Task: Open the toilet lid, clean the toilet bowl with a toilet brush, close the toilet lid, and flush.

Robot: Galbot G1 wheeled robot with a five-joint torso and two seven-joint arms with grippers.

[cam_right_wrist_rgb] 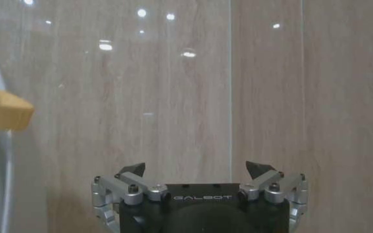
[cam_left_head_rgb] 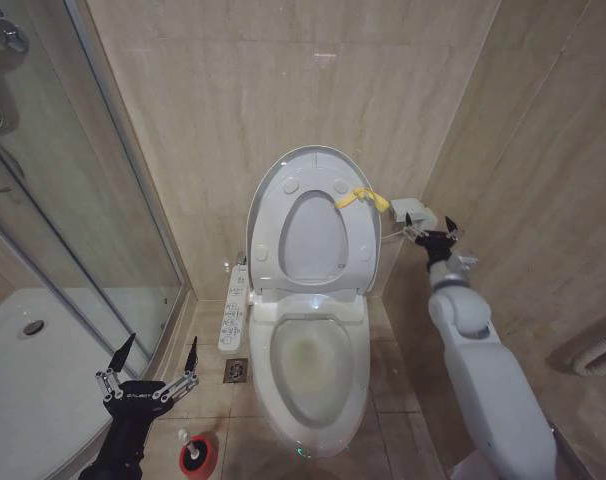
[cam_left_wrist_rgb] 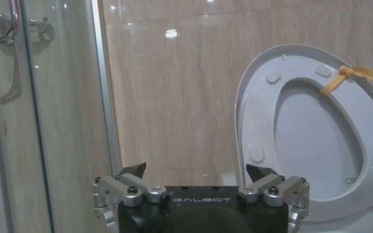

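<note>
- Head view: the glossy white plastic toilet lid (cam_left_head_rgb: 318, 222) stands raised at frame centre, leaning on the wall, with the stained white ceramic toilet bowl (cam_left_head_rgb: 310, 375) open below it. The small toilet brush (cam_left_head_rgb: 197, 452) with its round red base sits at the lower left; judged light and stiff, best pinched on its thin white handle. The left gripper (cam_left_head_rgb: 155, 361) hovers just above it, fingers spread and empty. The right gripper (cam_left_head_rgb: 430, 234), at right of centre, is just beside the lid's yellow tag (cam_left_head_rgb: 362, 197), fingers parted and holding nothing.
- Left wrist view: the left gripper (cam_left_wrist_rgb: 198, 171) shows at the bottom, jaws wide, facing the beige tiled wall (cam_left_wrist_rgb: 173, 97).
- Right wrist view: the right gripper (cam_right_wrist_rgb: 196, 170) shows at bottom centre, open.
</note>
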